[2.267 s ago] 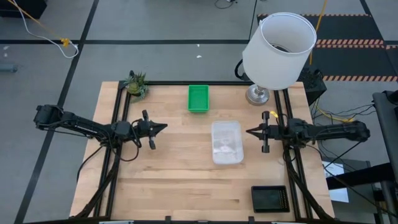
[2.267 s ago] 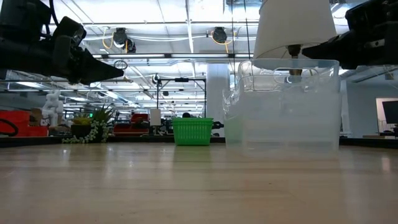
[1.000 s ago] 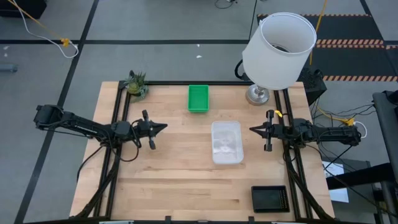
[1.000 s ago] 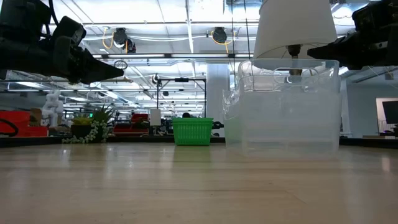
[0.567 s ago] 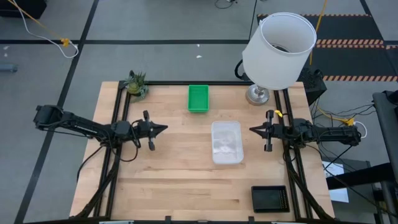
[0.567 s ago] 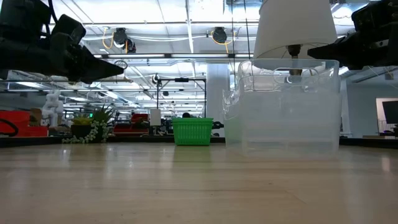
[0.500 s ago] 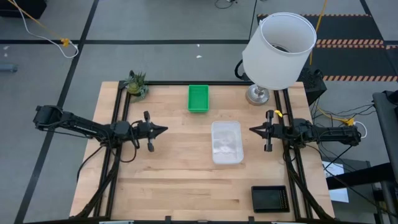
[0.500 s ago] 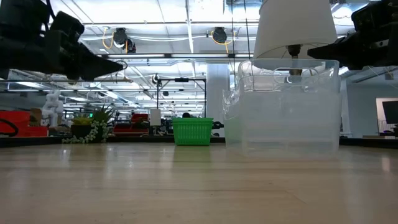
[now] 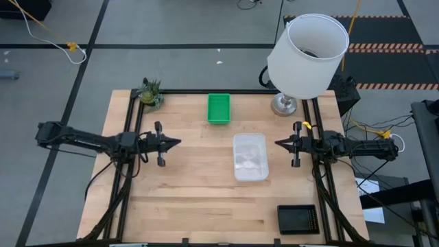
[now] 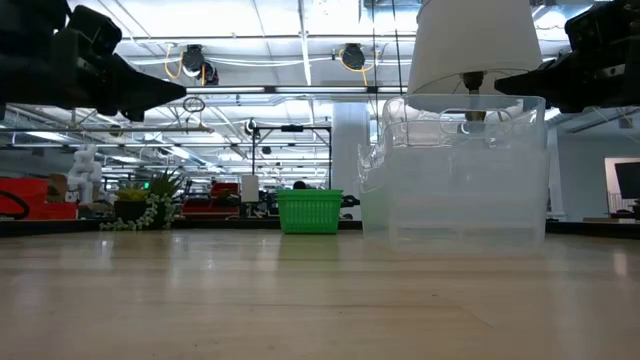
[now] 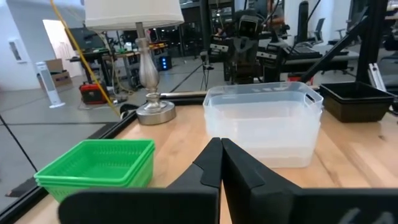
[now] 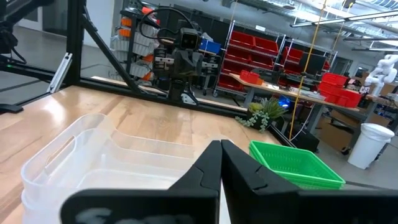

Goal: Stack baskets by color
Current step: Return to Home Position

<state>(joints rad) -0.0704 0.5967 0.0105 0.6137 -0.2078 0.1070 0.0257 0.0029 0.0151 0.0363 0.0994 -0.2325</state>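
Note:
A green basket rests on its base on the table's far middle, also seen in the left wrist view. Clear baskets, nested one in another, stand at the table's centre. A black basket sits near the front right corner. My left gripper hangs shut above the table's left side, pointing level toward the clear baskets and holding nothing. My right gripper hangs shut right of the clear baskets, pointing level at them, also holding nothing.
A lamp with a large white shade stands at the far right corner, its metal foot on the table. A small potted plant sits at the far left corner. Black frame rails run along both table sides.
My left gripper has drawn back a little toward the table's left edge and risen slightly, staying shut and level. The right arm has drawn back slightly to the right; all baskets have kept still.

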